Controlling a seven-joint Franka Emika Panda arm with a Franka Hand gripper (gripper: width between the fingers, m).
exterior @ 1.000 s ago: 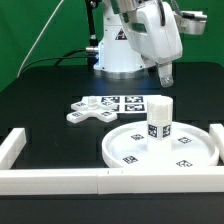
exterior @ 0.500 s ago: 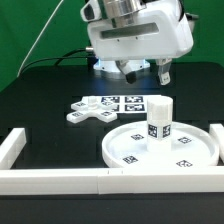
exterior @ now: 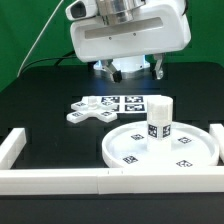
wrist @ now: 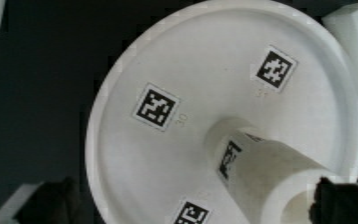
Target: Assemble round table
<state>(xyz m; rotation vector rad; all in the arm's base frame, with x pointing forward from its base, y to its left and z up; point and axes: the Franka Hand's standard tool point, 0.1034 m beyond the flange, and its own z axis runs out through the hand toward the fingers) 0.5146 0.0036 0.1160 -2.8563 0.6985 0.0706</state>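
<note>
While the gripper [exterior: 134, 70] hangs wide open and empty at upper centre, the short leg [exterior: 159, 118] stands upright on the round disc [exterior: 155, 152] at lower right, with the cross-shaped base [exterior: 92, 112] lying apart at centre left.

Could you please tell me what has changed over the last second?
The pincer swung round and shifted toward the exterior view's left, open and empty throughout. The leg on the disc and the cross-shaped base stayed put.
</note>
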